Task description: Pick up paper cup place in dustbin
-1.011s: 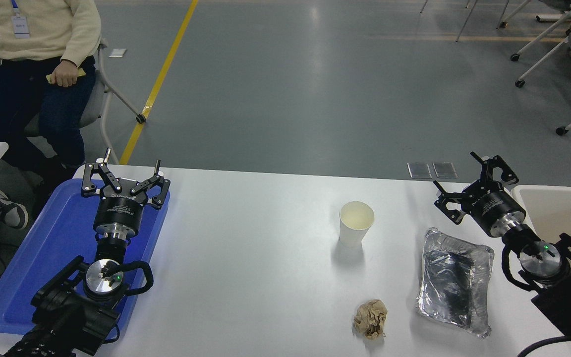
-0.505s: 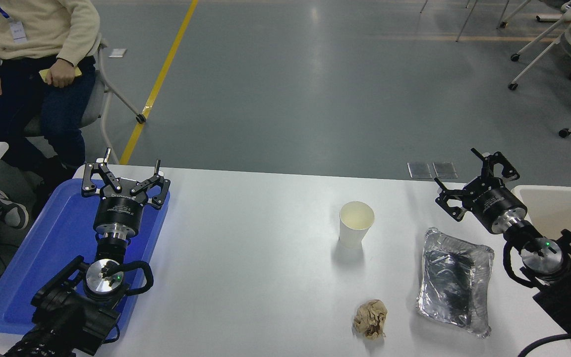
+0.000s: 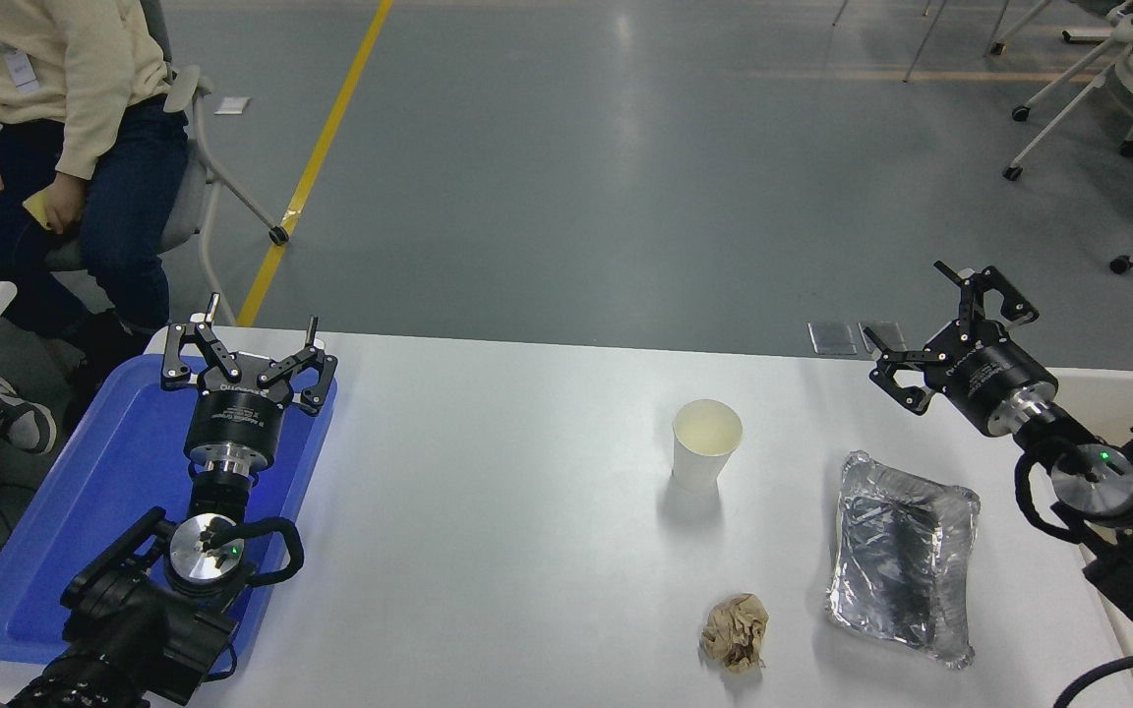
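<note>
White tabletop (image 3: pixel 488 511) carries a small tapered white paper cup (image 3: pixel 706 444), upright, its inside cream-yellow. Right of the cup, the black right gripper (image 3: pixel 921 310) hangs spread, holding nothing.

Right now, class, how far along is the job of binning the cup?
Done: nothing yet. The paper cup stands upright on the table, untouched. In hand: the right gripper is open, empty, and apart from the cup, near the table's far right edge. The left gripper is parked over the blue tray. Left: grasp, lift, carry to the dustbin, release.

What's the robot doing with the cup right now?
Both grippers open, empty: left gripper parked over blue tray, right gripper raised. Paper cup upright, untouched. Nothing in the way.
</note>
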Available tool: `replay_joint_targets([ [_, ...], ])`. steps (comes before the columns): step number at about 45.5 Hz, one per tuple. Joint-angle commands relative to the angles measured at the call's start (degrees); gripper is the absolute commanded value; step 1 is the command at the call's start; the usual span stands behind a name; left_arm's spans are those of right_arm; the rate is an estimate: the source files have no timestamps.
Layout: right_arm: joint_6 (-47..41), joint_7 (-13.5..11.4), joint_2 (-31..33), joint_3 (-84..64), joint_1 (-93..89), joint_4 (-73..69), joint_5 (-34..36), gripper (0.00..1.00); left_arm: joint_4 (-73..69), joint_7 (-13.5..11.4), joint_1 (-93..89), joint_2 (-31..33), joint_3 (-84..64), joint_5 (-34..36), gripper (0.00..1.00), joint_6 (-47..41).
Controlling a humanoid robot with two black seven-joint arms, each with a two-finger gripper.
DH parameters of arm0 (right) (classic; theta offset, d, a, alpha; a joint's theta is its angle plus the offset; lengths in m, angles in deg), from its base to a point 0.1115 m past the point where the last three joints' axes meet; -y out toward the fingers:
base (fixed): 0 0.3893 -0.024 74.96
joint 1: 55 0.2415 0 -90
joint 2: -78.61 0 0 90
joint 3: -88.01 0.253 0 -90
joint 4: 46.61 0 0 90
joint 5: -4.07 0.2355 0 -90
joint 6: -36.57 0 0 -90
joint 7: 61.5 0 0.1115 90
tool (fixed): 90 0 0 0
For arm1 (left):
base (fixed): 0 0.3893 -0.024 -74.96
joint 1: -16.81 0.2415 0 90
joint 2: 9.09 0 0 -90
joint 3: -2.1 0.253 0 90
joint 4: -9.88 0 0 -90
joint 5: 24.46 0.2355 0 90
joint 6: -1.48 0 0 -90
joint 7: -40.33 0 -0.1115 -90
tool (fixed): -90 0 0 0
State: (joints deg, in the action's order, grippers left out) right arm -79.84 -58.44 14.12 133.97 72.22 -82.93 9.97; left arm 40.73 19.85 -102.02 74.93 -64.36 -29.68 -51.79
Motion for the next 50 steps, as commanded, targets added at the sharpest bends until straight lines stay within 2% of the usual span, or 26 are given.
replay_joint_targets([
  [1,3.8,-0.3,1.9,-1.6,3.6,-5.0,-8.4,1.00,0.0,0.0,0.0,0.0,0.0,-0.1,1.00,0.0],
  [6,5.0,-0.3,3.0,-7.2,6.6,-7.0,-11.6,1.00,0.0,0.0,0.0,0.0,0.0,0.0,1.00,0.0],
  [27,8.2,-0.1,8.3,-33.6,23.4,-18.0,-12.3,1.00,0.0,0.1,0.0,0.0,0.0,0.0,1.00,0.1],
  [45,13.8,-0.1,8.7,-62.2,40.4,-29.1,-23.2,1.00,0.0,0.2,0.0,0.0,0.0,0.0,1.00,0.1],
  [50,13.8,-0.1,8.9,-66.5,44.4,-33.5,-24.0,1.00,0.1,0.2,0.0,0.0,0.0,0.0,1.00,0.1],
])
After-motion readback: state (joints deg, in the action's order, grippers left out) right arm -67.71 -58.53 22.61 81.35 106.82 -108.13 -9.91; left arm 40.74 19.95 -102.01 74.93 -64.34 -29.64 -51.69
